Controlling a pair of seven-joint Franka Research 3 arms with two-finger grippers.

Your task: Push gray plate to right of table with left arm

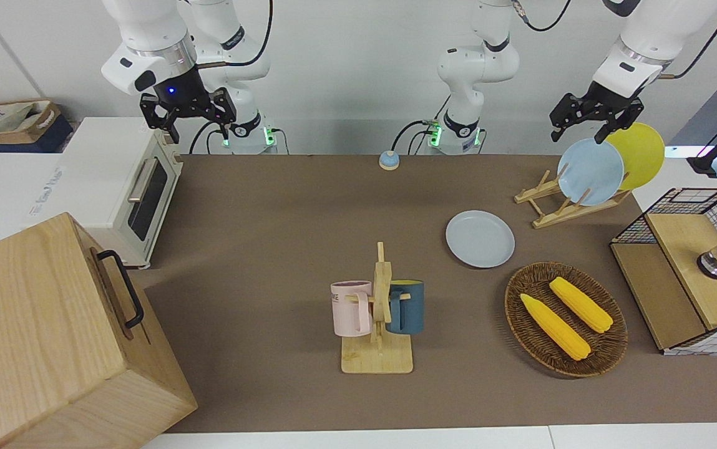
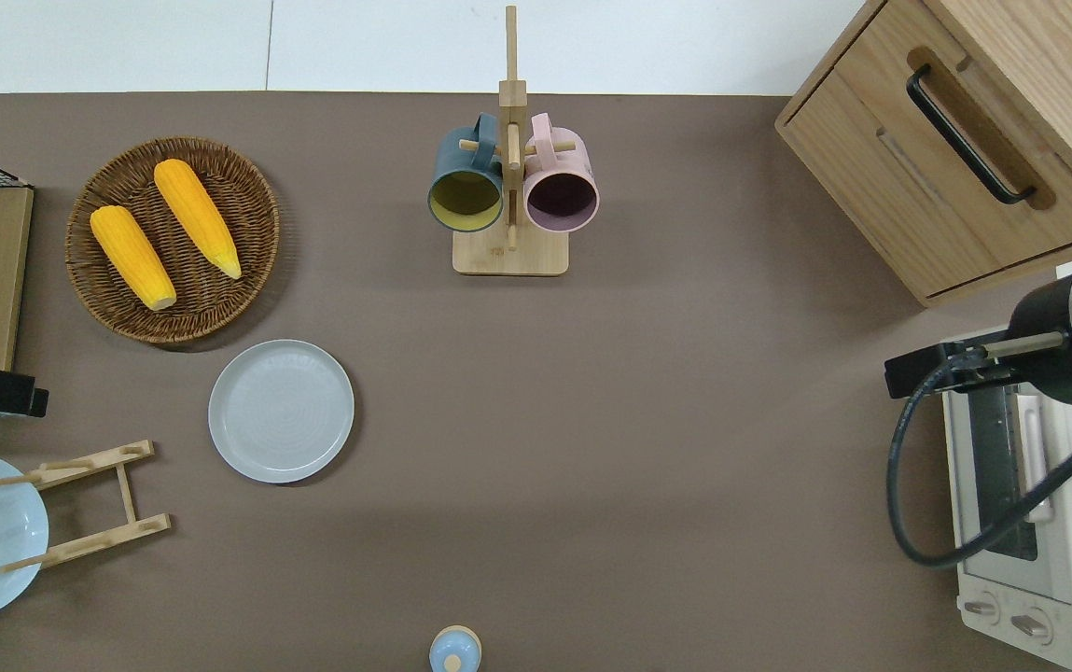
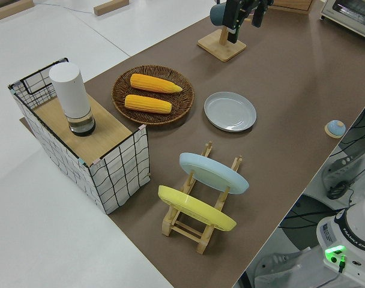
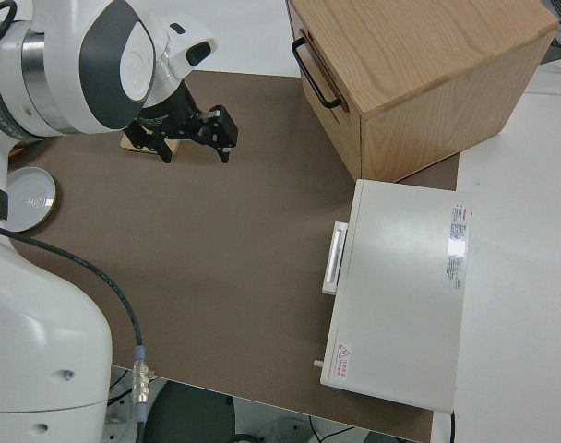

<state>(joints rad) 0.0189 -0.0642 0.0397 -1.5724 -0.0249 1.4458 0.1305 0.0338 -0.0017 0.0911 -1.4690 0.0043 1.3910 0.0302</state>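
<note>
Right side view. The right arm (image 4: 68, 65), white with a dark grey joint cover, enters from the upper corner and carries the right gripper (image 4: 193, 143), whose black fingers (image 4: 222, 138) stand spread apart with nothing between them. The gripper hangs above the bare brown table (image 4: 234, 277). Partly hidden by the gripper is the base of a wooden stand (image 4: 133, 140). Well apart from the gripper, at the frame's edge beside the arm, lies the gray plate (image 4: 22, 197), flat on the table. On the gripper's opposite side stand a wooden cabinet (image 4: 419, 74) with a black handle (image 4: 316, 72) and, closer to the camera, a white toaster oven (image 4: 400, 291). A black cable (image 4: 77, 277) trails along the arm's lower segment.
</note>
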